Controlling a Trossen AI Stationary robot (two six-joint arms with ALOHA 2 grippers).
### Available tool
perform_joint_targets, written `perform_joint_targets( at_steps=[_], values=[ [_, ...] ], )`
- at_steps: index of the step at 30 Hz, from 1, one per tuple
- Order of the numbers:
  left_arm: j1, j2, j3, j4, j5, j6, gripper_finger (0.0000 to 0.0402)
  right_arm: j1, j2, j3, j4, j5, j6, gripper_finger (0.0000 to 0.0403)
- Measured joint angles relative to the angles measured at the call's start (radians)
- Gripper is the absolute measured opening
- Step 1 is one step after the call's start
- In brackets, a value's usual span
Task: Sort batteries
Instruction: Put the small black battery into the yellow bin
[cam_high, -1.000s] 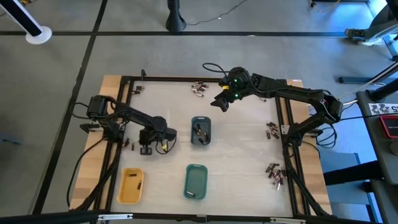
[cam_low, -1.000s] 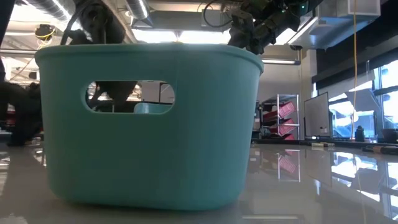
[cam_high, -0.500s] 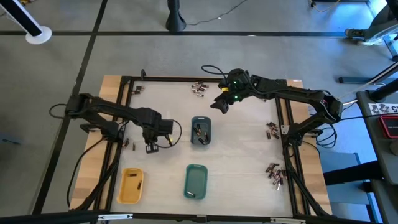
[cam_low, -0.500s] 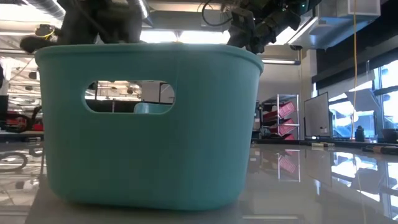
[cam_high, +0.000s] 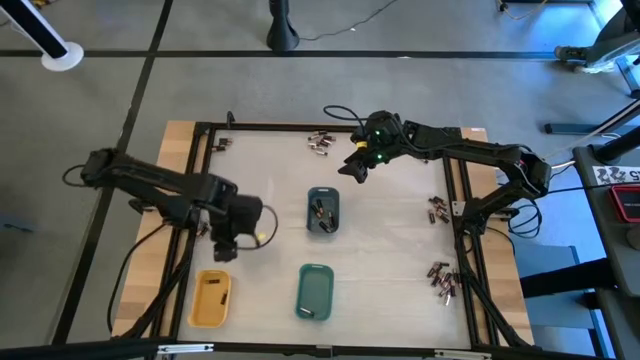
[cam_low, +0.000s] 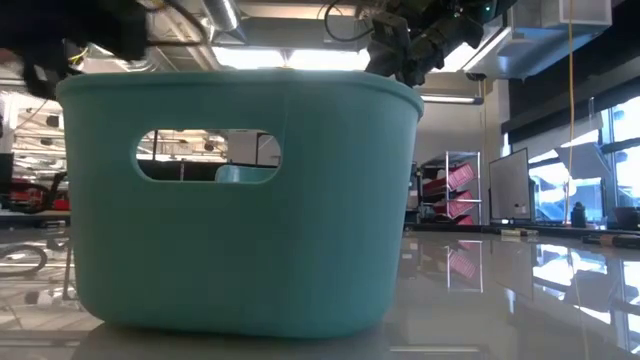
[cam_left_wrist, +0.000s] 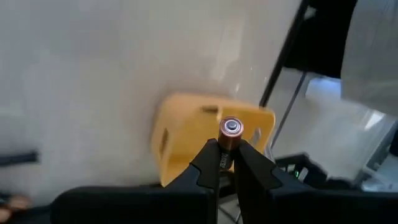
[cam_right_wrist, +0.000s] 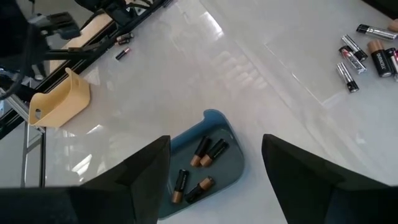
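Note:
My left gripper (cam_high: 222, 250) hangs over the table's left part, just beyond the yellow tray (cam_high: 210, 298), shut on a copper-toned battery (cam_left_wrist: 231, 132). My right gripper (cam_high: 355, 165) stands open in the air over the far middle, looking down on the grey-blue tray (cam_right_wrist: 200, 163), which holds several batteries (cam_right_wrist: 200, 163). The green tray (cam_high: 315, 290) stands near the front edge and fills the low view (cam_low: 240, 200). Loose batteries lie in small groups at the far edge (cam_high: 320, 142) and along the right side (cam_high: 437, 208). My left gripper pinches the battery's copper-toned barrel (cam_left_wrist: 227, 144) between its two fingertips (cam_left_wrist: 210, 163). The battery lies along the fingers, with its silvery end (cam_left_wrist: 232, 127) sticking out past them. The fingers slant downward toward the yellow tray (cam_left_wrist: 186, 137), and the battery is lifted clear of the table.
Black frame rails (cam_high: 190, 200) run along the table's left and right sides. More batteries lie by the left rail (cam_high: 203, 230) and at the near right (cam_high: 440, 278). Bare white tabletop lies between the trays.
My left gripper has risen from the table and drawn toward the near-left, to just beyond the yellow tray, turning at the wrist while its elbow swung out to the left. In the low view it has gone up into the upper left corner.

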Motion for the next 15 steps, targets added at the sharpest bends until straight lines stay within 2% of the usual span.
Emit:
perform_joint_targets(
  at_steps=[7, 15],
  values=[
    [-0.231, 0.0, -0.067, 0.093, -0.007, -0.191, 0.0019, 0.0, 0.0, 0.0, 0.013, 0.008, -0.013, 0.0254],
    [-0.335, 0.001, -0.192, 0.262, -0.012, -0.376, 0.0023, -0.002, 0.0, 0.0, 0.017, 0.026, -0.03, 0.0254]
  ],
)
